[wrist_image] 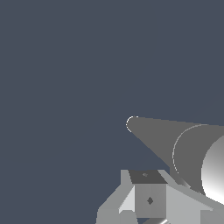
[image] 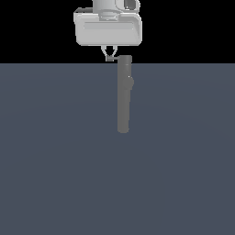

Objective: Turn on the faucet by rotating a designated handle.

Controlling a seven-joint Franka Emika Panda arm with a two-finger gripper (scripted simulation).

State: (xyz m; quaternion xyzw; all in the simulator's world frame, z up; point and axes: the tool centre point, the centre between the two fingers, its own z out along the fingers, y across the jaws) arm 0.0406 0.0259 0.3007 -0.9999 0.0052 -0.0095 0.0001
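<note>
Just beside my pincer stood the faucet, its capped end level with my fingertips. My fingers were drawn nearly together around the handle; a firm grasp I couldn't tell.

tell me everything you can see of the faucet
The faucet is a long, plain, matte grey cylinder on the blue-grey floor. Its rounded end points toward the exterior camera, and a small bump sits on its side. At the far, capped end a thin dark handle sticks out sideways. The gripper hangs right at that handle; contact is unclear.
</note>
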